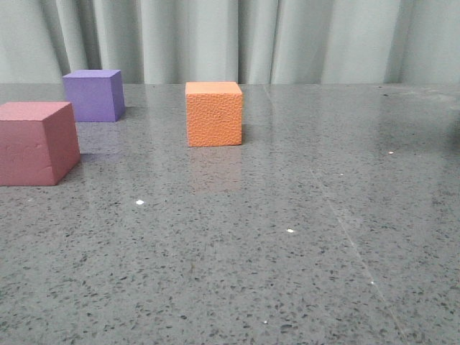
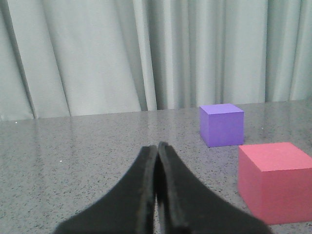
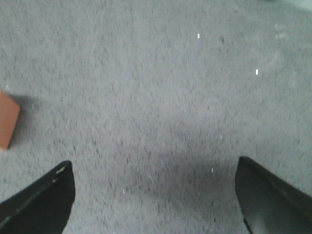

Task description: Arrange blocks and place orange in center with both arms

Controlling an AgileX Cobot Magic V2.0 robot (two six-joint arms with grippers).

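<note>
The orange cube (image 1: 214, 113) stands on the grey speckled tabletop (image 1: 287, 251), near mid-table. The purple cube (image 1: 93, 95) stands to its left, further back; the pink-red cube (image 1: 37, 142) sits at the left edge, nearer the camera. All three stand apart. The left gripper (image 2: 157, 151) has its fingers pressed together, holding nothing. The right gripper (image 3: 155, 195) is spread wide, empty, above bare tabletop.

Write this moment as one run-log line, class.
left gripper: shut, empty | right gripper: open, empty | orange pebbled foam cube, purple foam cube, pink-red foam cube: apart, ungrasped
</note>
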